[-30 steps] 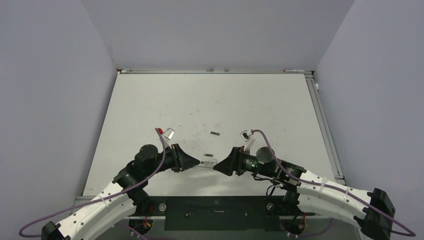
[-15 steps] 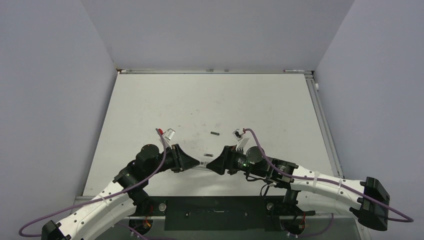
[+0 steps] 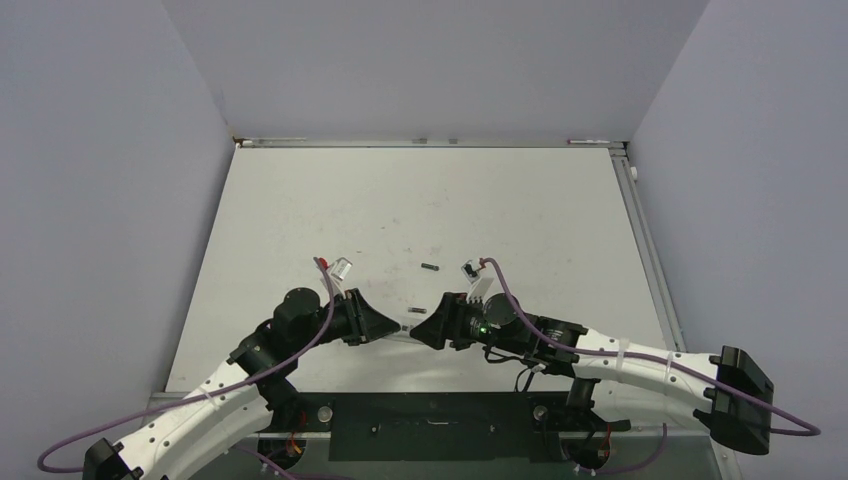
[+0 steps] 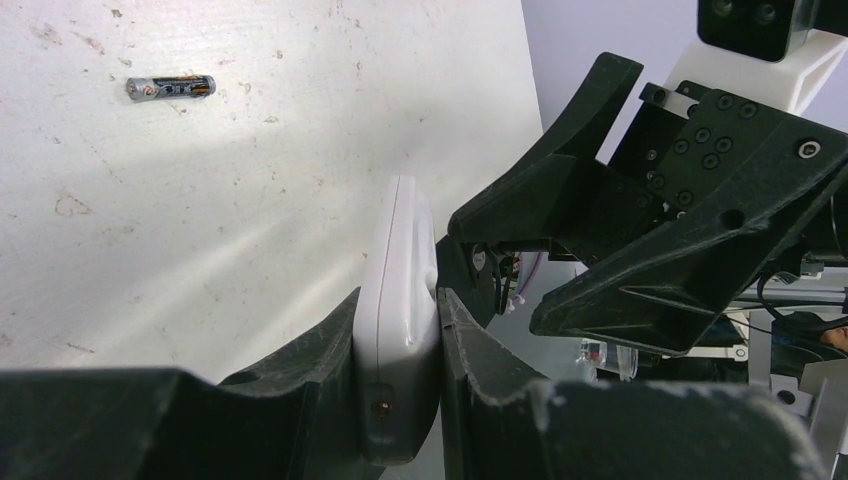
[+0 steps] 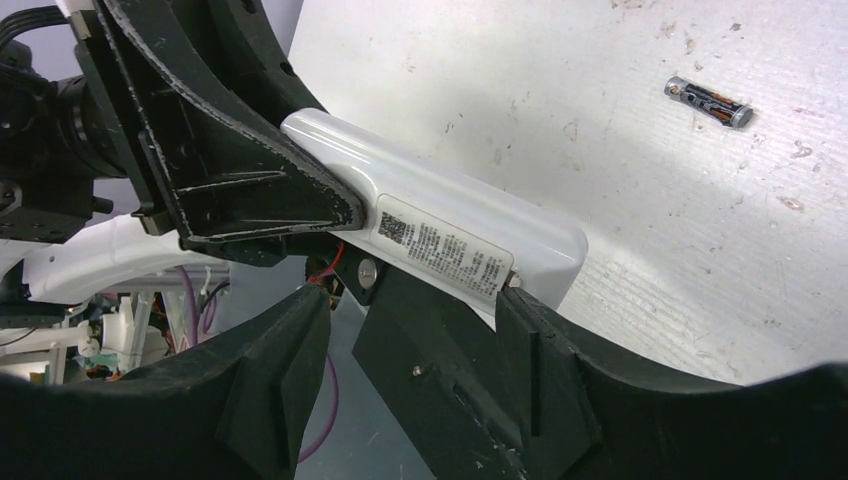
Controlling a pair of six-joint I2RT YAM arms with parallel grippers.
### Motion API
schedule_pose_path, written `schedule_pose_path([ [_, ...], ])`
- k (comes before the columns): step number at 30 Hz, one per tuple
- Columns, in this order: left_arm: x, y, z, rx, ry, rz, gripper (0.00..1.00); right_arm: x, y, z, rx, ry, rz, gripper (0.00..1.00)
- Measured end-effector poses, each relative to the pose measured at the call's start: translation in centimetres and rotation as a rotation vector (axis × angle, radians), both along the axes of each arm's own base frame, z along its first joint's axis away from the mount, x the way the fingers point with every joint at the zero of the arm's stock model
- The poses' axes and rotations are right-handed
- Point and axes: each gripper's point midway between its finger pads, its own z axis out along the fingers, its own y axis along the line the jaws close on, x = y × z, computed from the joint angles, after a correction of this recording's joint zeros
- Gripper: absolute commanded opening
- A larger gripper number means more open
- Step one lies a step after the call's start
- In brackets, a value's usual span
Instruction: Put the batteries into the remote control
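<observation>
Two batteries (image 3: 431, 267), one remote control (image 5: 440, 225)

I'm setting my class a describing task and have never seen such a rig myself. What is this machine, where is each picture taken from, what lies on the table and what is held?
This is a pair of white-and-black robot arms bolted at the near edge of a white table: the left arm and the right arm. The wide picture looks down from above and behind them. The other two come from a camera on each wrist, so each shows its own black jaws. The left arm's jaws are clamped on a slim white rectangular remote control. The right arm's jaws stand open at the remote's free end, which bears a printed label; they have not closed on it. A small dark cylindrical battery lies loose on the table beyond the arms.
</observation>
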Motion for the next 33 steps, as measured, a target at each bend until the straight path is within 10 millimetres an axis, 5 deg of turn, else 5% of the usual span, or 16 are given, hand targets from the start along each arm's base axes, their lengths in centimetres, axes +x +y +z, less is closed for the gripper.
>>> schedule_pose_path([
  [33, -0.45, -0.27, -0.13, -0.005, 0.026, -0.025, 0.0, -0.12, 0.13, -1.12, -0.031, 0.025, -0.024, 0.59],
])
